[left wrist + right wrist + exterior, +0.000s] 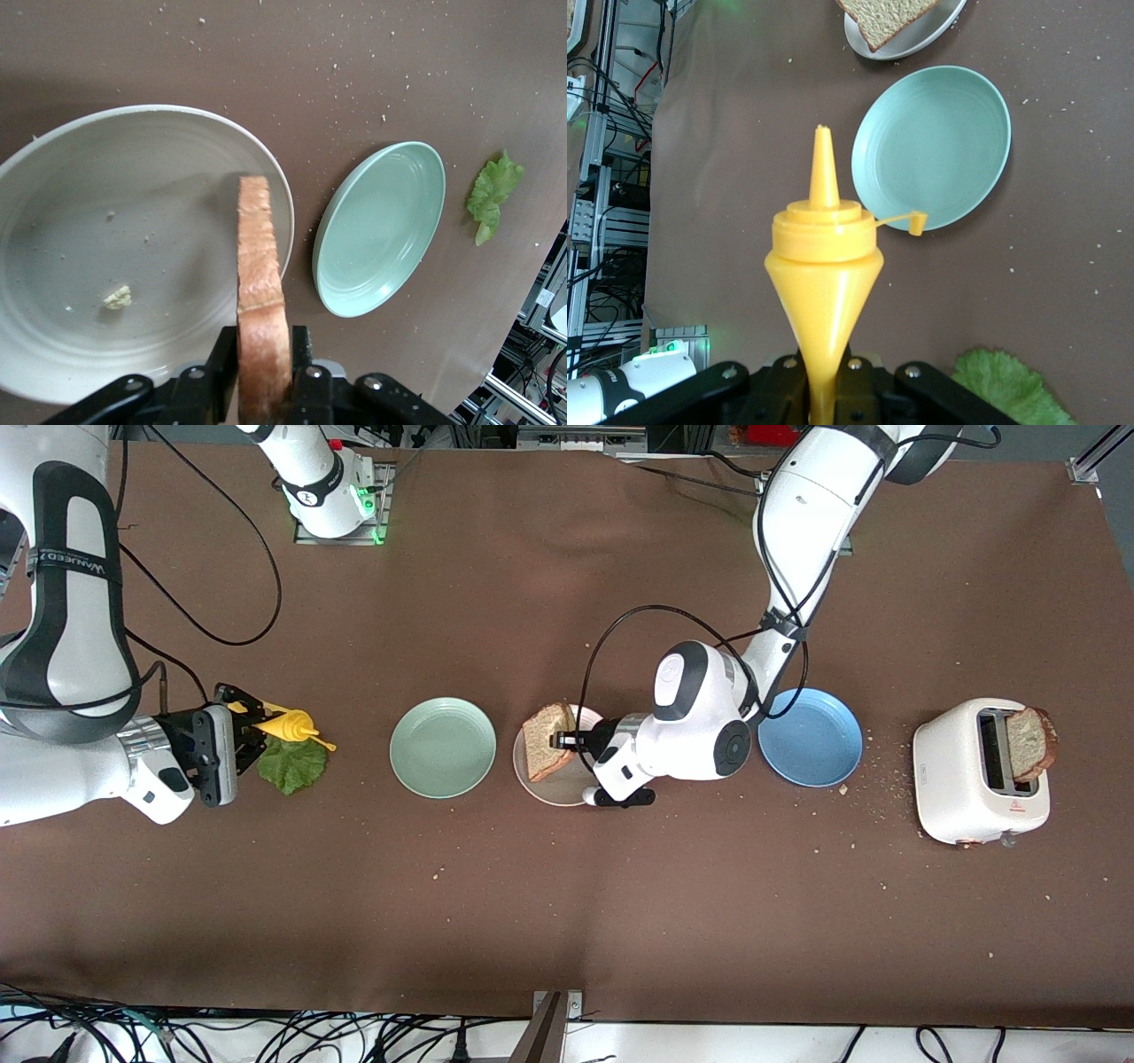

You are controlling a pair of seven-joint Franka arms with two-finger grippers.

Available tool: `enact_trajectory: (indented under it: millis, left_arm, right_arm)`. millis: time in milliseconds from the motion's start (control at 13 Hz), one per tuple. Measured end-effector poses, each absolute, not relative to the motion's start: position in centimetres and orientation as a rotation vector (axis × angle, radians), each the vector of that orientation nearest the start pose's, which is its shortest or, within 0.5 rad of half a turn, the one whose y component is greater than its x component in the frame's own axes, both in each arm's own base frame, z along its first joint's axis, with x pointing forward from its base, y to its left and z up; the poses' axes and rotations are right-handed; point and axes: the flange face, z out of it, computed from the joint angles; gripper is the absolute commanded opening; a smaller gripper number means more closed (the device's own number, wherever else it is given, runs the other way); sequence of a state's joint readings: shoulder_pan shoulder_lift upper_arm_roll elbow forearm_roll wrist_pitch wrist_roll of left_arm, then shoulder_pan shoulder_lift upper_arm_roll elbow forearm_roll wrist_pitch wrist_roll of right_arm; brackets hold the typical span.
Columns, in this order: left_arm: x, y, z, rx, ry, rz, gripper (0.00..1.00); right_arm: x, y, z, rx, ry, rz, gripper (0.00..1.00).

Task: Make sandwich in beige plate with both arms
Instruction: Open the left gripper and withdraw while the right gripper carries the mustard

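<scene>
A slice of toast stands on edge, tilted, over the beige plate. My left gripper is opening to let go of it; in the left wrist view the toast sits between the fingers of the left gripper, above the plate. My right gripper is shut on a yellow squeeze bottle over the lettuce leaf at the right arm's end of the table. The right wrist view shows the bottle in that gripper, nozzle pointing away, with the lettuce beside it.
A mint-green plate lies between the lettuce and the beige plate. A blue plate lies toward the left arm's end, and past it a white toaster holds a second toast slice. Crumbs are scattered around the toaster.
</scene>
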State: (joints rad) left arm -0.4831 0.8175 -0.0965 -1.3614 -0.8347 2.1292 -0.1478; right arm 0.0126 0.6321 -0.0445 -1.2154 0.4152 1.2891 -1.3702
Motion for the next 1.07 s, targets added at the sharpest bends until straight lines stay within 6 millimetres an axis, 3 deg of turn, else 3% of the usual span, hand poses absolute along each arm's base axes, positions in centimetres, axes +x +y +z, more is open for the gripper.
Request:
enact_trajectory:
  millis: [230, 461, 768, 1075]
  left_arm:
    - [61.3, -41.6, 24.0, 2.42, 0.108, -0.4, 1.0]
    - [62.8, -39.3, 23.8, 2.425, 0.154, -0.383, 1.0]
    - [66.8, -31.9, 23.8, 2.532, 0.267, -0.293, 1.0]
    - [70.2, -23.7, 26.5, 2.659, 0.323, -0.186, 1.0]
  right_arm:
    - [66.7, 3.6, 38.5, -1.945, -1.539, 0.219, 0.0]
    - [66.7, 3.6, 38.5, -1.946, -1.539, 0.221, 0.0]
    - [66.7, 3.7, 38.5, -1.946, -1.54, 0.223, 0.0]
    - [66.6, 5.5, 38.6, -2.009, -1.506, 0.29, 0.0]
